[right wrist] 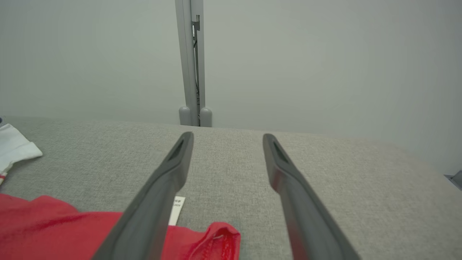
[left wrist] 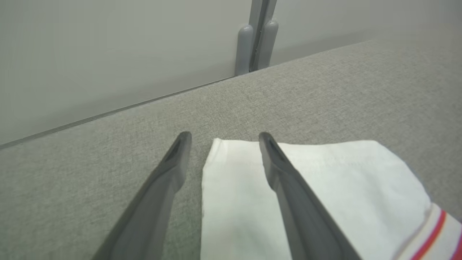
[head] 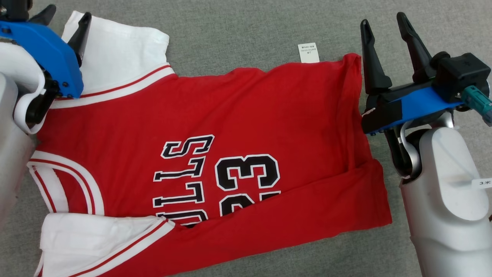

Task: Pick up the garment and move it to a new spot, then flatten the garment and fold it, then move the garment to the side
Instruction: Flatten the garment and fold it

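**Item:** red short-sleeve jersey w/ white sleeves and black-and-white "23" print (head: 230, 115).
**Location:** flat on the grey woven table cover (head: 238, 27), neck end toward the robot's left, hem toward its right.
**Condition:**
- The near long edge is turned up over the body as a red folded strip (head: 292, 207), hiding the lower part of the print.
- The far white sleeve (head: 123, 50) juts past the far edge.
- A small white care label (head: 308, 52) pokes out further along that edge.

**Tools:**
- The left gripper (head: 65, 17) has its dark fingers spread wide w/ nothing btwn them. It hangs over the far sleeve. In its wrist view one finger is above white cloth and the other above bare cover beside the sleeve edge. Contact: can't tell.
- The right gripper (head: 383, 23) is also spread and empty. It sits just beside the far hem corner (head: 351, 61), off the cloth.

**Step (my reading):** fold stage, 1st long fold done and 2nd pending.
**Next move prob. needs:** both tools down. The left one pinches the sleeve, and the right one shifts in over the hem corner and pinches. Then both carry the far edge toward the near side together, kept taut.
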You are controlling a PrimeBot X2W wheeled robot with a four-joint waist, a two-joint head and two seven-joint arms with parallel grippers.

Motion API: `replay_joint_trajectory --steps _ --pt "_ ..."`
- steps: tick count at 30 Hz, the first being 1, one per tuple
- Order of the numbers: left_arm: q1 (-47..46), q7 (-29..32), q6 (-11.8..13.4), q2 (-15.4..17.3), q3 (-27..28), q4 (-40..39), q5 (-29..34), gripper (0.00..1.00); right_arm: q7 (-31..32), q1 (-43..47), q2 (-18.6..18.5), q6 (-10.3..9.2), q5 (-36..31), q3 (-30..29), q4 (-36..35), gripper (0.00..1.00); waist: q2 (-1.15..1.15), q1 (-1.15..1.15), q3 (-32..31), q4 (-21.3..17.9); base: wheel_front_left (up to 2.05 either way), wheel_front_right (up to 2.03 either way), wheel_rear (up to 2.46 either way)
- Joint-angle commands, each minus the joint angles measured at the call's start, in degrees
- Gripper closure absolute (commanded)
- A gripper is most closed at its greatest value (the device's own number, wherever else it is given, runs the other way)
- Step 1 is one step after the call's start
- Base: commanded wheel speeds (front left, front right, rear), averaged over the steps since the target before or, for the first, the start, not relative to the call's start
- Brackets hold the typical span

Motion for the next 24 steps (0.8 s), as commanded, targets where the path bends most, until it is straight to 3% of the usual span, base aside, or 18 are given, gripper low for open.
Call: replay_joint_trajectory --steps 1,10,11,12,13,24 --pt "-1.2 1.5 -0.1 0.7 -1.6 1.2 -2.4 0.00 -0.1 -0.8 -0.1 0.01 0.2 0.2 -0.2 0.00 0.00 -0.01 0.2 -0.4 0.00 0.00 0.00" --pt "-1.4 3.1 -0.1 2.1 -6.8 3.9 -8.7 0.00 0.5 -1.2 -0.1 0.01 0.2 0.6 0.6 0.00 0.00 -0.01 0.9 -1.7 0.00 0.00 0.00" --pt "-1.4 3.3 -0.1 2.3 -7.6 4.3 -8.8 0.05 0.7 -1.2 -0.1 0.01 0.3 0.8 0.7 0.00 0.00 -0.01 0.9 -1.7 0.00 0.00 0.00" --pt "-1.5 3.1 -0.1 2.4 -8.4 4.8 -8.7 0.59 1.1 -1.3 -0.1 0.01 0.3 1.0 0.9 0.00 0.00 -0.01 0.8 -1.8 0.00 0.00 0.00" --pt "-1.6 2.5 -0.1 2.5 -9.0 5.2 -8.7 1.00 1.6 -1.3 -0.1 0.01 0.1 1.1 1.0 0.00 0.00 -0.01 0.7 -1.8 0.00 0.00 0.00" --pt "-3.8 -4.7 -0.1 0.5 -14.4 5.5 -11.5 1.00 12.3 -1.5 -1.1 0.01 -2.6 1.7 3.5 0.00 0.00 -0.01 -2.4 0.9 0.00 0.00 0.00"
